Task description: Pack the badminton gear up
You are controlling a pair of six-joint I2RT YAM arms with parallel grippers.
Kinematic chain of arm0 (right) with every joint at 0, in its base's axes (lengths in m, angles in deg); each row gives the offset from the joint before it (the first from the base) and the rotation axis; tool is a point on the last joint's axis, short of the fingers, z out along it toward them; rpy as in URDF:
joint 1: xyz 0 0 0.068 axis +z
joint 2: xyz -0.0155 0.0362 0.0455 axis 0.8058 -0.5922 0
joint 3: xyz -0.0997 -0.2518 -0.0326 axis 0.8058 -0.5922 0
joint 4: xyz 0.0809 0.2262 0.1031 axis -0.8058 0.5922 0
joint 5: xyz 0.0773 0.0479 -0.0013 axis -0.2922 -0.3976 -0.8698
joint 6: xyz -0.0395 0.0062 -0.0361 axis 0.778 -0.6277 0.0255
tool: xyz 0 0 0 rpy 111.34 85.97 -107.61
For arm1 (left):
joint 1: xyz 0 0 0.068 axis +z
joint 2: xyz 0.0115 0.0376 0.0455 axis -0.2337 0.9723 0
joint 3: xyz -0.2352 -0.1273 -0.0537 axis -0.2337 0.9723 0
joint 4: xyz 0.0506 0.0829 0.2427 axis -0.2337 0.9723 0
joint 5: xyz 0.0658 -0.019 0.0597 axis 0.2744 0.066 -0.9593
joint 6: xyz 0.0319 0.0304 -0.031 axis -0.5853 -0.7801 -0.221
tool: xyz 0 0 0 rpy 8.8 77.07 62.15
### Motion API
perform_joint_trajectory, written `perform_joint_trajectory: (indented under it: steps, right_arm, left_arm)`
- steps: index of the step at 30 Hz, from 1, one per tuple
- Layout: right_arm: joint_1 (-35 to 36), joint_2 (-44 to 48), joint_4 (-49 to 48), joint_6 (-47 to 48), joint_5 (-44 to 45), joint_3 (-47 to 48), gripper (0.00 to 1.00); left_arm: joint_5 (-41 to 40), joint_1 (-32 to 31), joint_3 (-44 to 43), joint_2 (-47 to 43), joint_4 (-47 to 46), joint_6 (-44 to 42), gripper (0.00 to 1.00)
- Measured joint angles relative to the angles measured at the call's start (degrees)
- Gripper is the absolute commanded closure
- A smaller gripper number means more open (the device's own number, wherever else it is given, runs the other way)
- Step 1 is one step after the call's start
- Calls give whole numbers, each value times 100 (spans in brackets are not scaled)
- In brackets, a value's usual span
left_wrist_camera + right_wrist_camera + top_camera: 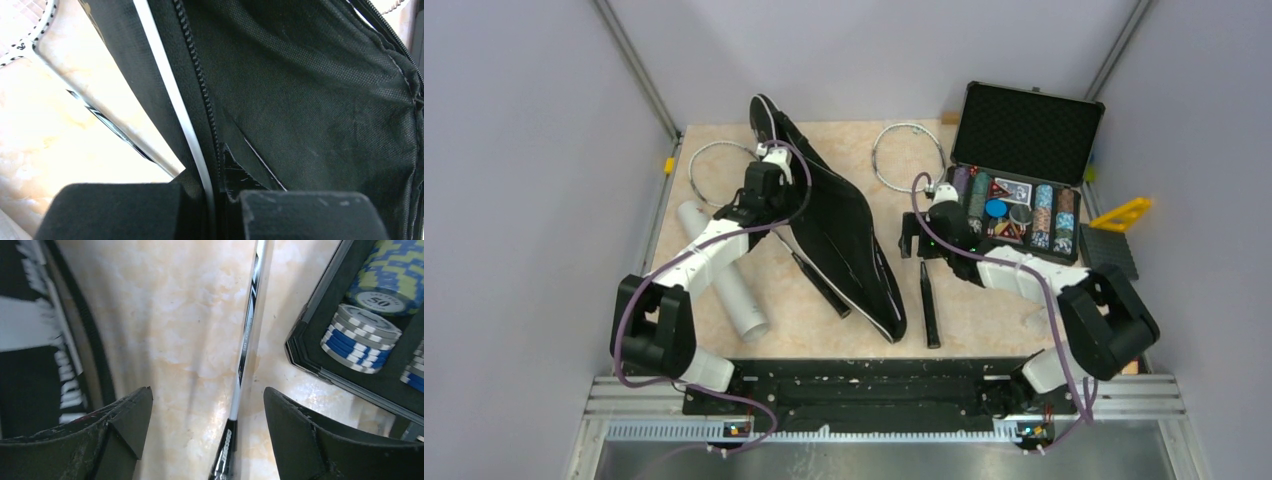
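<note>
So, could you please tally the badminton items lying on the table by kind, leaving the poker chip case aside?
Thin white-framed rackets with black handles: 2 (left racket, right racket)
White cylindrical tube: 1
Long black zipped bag: 1
Total: 4

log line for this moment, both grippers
left gripper: shut on bag rim | right gripper: open over racket shaft, beside chip case | stage: racket not yet in bag
</note>
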Motion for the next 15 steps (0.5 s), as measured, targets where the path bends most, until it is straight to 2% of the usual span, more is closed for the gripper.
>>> perform_joint_trajectory:
  steps: [4,11,15]
  right_arm:
    - [0,-678,291,-79,111,444,26]
    - [0,-1707,634,-81,662,1268,31]
    - [0,-2208,800,-68,929,1681,42]
  left_arm:
    - [188,-2,0,0,-35,-22,100]
    - [446,-2,0,0,-55,-39,100]
    - [570,-2,0,0,-57,-42,100]
